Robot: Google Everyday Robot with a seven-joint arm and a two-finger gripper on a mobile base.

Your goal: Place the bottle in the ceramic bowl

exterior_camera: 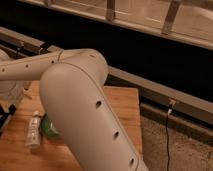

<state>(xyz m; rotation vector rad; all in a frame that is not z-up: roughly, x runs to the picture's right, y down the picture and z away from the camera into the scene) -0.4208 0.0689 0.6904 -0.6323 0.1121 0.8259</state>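
Your gripper [10,93] is hanging at the far left by the table [122,107], its grip impossible to tell, and the bottle [34,131] is lying flat beside the bowl [46,129] your arm [85,115] is mostly hiding, so you are risking knocking it away

This looks like an indoor workplace or test space, not a home. A plain wooden table [125,105] stands with its far edge against a dark wall fitted with a long metal rail [160,92]. A thin cable [167,135] hangs past the table's right edge to a speckled floor [180,150]. Metal posts [170,17] frame panels above. The big white robot arm [85,110] reaches across, its gripper [10,92] over the table's left edge.
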